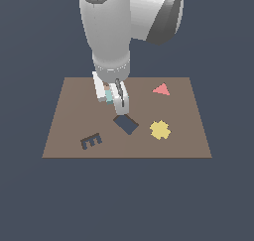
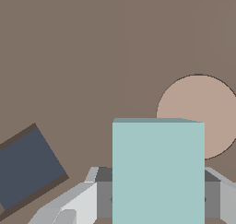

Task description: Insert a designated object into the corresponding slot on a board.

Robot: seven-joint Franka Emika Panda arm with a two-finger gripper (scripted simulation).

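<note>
The pincer (image 1: 111, 97) is grasping the small light teal rectangular block (image 2: 158, 172), which is sitting between the white fingers (image 1: 98, 89) and is lifted clear of the flat brown rectangular board (image 1: 69, 116). In the exterior view the block (image 1: 108, 94) is showing as a small teal patch inside the pincer, above and toward the exterior view's left of the dark navy tilted rectangular recess (image 1: 126, 124). The two are near each other but not yet overlapping.

In the wrist view the recess (image 2: 27, 170) is appearing beside the held block, rotated relative to the block's edges. A tan round disc (image 2: 203, 114) is lying on the board, partly hidden behind the block.

Step in hand, as judged: transport of the grasped block toward its slot; insertion is not yet done.

The next move is calling for:
1. Shifting the pincer sideways until the block is standing directly over the recess.
2. Rotating the wrist until the block's edges are matching the tilted outline.
3. Lowering straight down, then releasing.

The dark comb-shaped recess (image 1: 91, 141), yellow star-like piece (image 1: 160, 130) and red triangular piece (image 1: 161, 90) are lying well apart from the path.
</note>
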